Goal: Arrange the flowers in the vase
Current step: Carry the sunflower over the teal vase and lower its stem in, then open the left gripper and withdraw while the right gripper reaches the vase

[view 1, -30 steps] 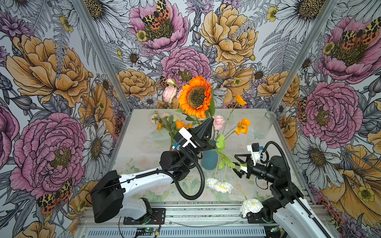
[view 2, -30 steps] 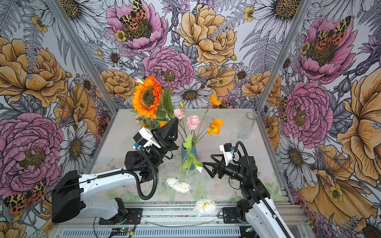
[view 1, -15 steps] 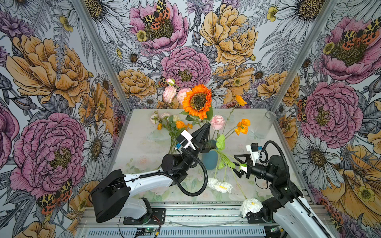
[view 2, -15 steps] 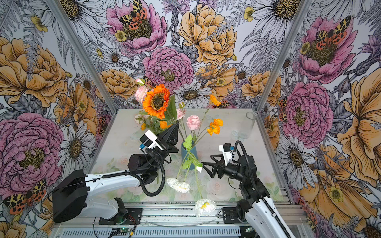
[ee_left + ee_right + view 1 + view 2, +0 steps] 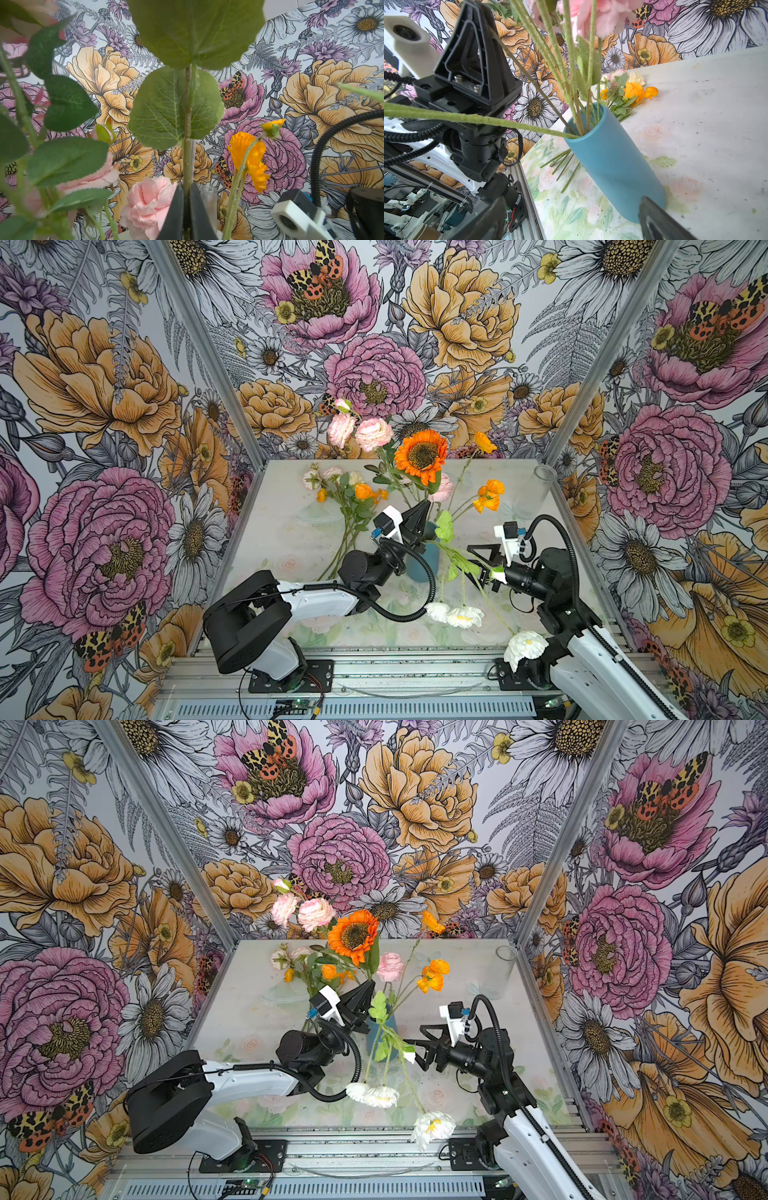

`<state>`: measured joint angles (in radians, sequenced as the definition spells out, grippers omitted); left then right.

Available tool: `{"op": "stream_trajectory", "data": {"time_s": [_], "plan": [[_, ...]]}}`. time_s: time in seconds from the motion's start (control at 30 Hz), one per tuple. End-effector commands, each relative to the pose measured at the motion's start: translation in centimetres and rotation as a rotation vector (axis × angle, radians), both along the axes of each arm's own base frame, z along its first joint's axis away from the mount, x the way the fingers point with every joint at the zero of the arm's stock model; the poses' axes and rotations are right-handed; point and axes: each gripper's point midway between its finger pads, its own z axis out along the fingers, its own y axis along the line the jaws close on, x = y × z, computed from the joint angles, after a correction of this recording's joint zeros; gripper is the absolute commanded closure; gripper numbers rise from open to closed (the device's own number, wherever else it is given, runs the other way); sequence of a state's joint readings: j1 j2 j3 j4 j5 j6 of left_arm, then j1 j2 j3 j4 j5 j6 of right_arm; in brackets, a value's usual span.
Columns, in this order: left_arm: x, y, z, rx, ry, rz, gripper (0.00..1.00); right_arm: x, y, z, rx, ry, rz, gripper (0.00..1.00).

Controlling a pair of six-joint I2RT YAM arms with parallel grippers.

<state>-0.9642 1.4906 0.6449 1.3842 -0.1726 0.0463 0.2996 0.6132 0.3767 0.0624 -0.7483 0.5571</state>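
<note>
Nearest, the white flowers (image 5: 455,614) droop over the near side on long stems that run back into the blue vase (image 5: 424,562), which stands mid-desk. Their weight hangs that way, so I judge the vase easy to tip toward the near edge.

Just right of the vase, the right pincer (image 5: 478,566) is spread wide with nothing between its jaws. The right wrist view shows the vase's body (image 5: 612,162) ahead of it. It would do well to wait there as a guard and not crowd the stems.

Left of the vase's mouth, the left pincer (image 5: 423,508) points upward. In the left wrist view its jaws (image 5: 187,187) are closed on the green stem of the sunflower (image 5: 420,456), whose head stands above.

The step looks like seating this sunflower. Whether the stem's foot has reached the bottom is hidden, so lower it straight and let go only once the stem leans on the rim. Then part the jaws slowly and back off leftward, clear of its broad leaves (image 5: 176,108).

Farther off, pink ruffled flowers (image 5: 361,433) and orange flowers (image 5: 488,495) also rise from the vase. A loose bunch (image 5: 353,497) lies on the desk (image 5: 282,539) at the far left, not yet arranged. A clear glass (image 5: 536,489) stands well apart at the far right.
</note>
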Motion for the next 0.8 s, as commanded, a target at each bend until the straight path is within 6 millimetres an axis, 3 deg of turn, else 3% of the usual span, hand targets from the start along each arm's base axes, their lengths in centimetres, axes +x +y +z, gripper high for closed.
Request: {"op": "stream_trajectory", "data": {"time_s": [0.0,0.1,0.17,0.3,0.47,0.6,0.77], "plan": [[0.1,0.9,-0.3,-0.034,0.023,0.006,0.82,0.2,-0.2,-0.2,-0.004,-0.043,-0.017,0.00],[0.1,1.3,-1.1,-0.025,0.039,0.013,0.64,1.0,-0.9,-1.2,-0.025,-0.091,-0.083,0.01],[0.5,2.2,-1.5,-0.032,0.062,0.056,0.57,1.6,-1.5,-1.5,-0.028,-0.151,-0.142,0.01],[0.0,2.8,-1.5,-0.031,0.057,0.052,0.40,1.9,-1.6,-0.8,-0.049,-0.277,-0.188,0.00],[0.3,4.4,-2.6,-0.028,0.142,0.082,0.02,2.5,-0.6,-0.7,-0.136,-0.396,-0.201,0.00],[1.0,4.4,-4.4,0.070,0.286,0.014,0.01,3.5,0.4,-1.3,-0.186,-0.425,-0.211,0.00],[-0.9,5.2,-6.4,0.229,0.362,-0.038,0.01,4.0,1.1,-1.9,-0.212,-0.479,-0.227,0.00]]}}
